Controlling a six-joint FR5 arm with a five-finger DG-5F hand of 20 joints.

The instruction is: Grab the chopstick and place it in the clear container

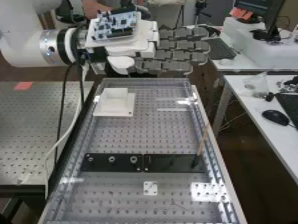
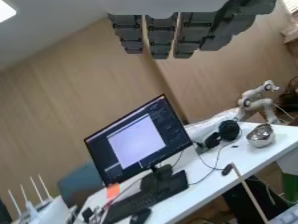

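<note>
Bench, perforated grey top (image 1: 120,137).
On it: whitish square box (image 1: 114,102) toward far end; black strip (image 1: 110,162) crosswise, nearer; small white plate (image 1: 150,188) nearest.

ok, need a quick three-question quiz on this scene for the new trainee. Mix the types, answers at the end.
1. Either/or: are the fingers of the robot hand straight or curled?
2. Multiple choice: what stands on the black strip on the bench?
A) computer mouse
B) chopstick
C) keyboard
3. True or false: the chopstick is in the robot hand's grasp.

Key: 1 straight; 2 B; 3 false, it stands on the strip, apart from the hand.
</note>
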